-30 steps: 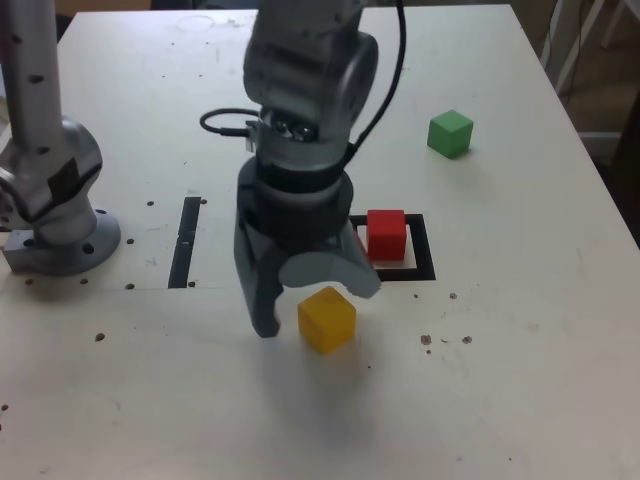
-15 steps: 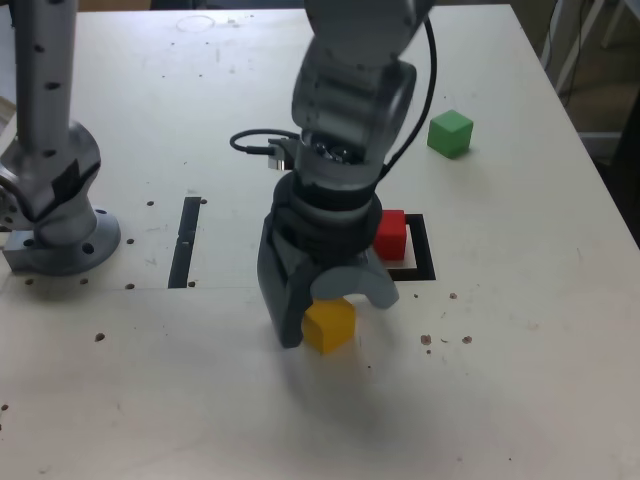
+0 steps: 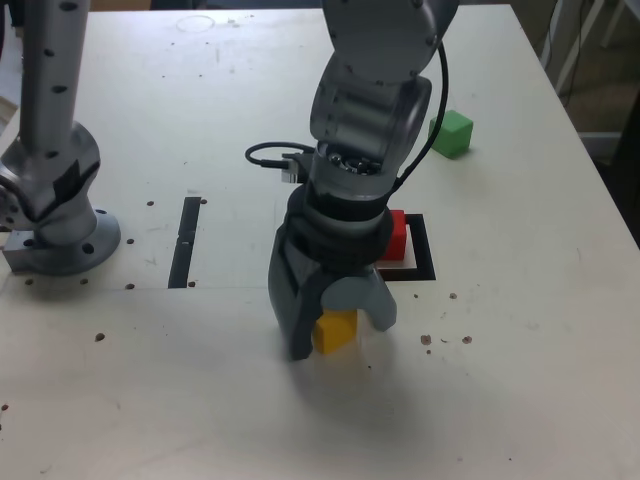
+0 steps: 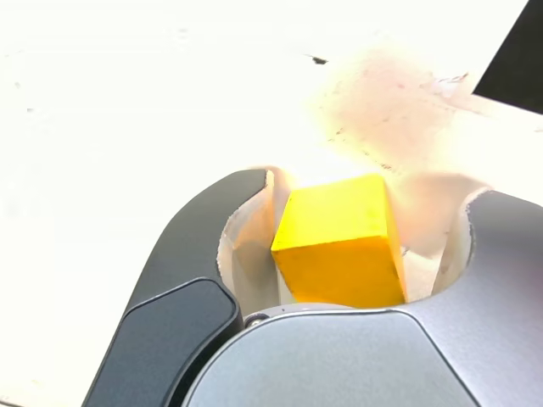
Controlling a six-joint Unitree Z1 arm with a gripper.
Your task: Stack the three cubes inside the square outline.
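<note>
Jaws apart, the gripper (image 3: 342, 340) reaches down around the yellow cube (image 3: 335, 331), which sits just below the centre of the exterior view. In the wrist view the cube lies between the two fingers, with a visible gap between it and one of them; whether the other finger touches it, I cannot tell. The cube is turned at an angle to the jaws, and it is outside the outline (image 3: 423, 247), near that frame's lower left side in the exterior view. The red cube (image 3: 398, 238) is right of the centre there, within the outline, its left part hidden behind the gripper. Only the right side and part of the lower side of the black outline show clearly, the rest being covered by the gripper and the red cube. The green cube (image 3: 455, 136) rests by itself in the upper right of the frame, well apart from the other two, and the cable (image 3: 443, 100) passes in front of its left edge. From the top of the frame the arm (image 3: 365, 125) slants down and to the left towards the yellow cube. Left of the gripper, the dark strip (image 3: 184, 245) lies on the white table (image 3: 530, 360), between the gripper and the round grey base (image 3: 68, 255) at the left edge. Small dark marks dot the table.
</note>
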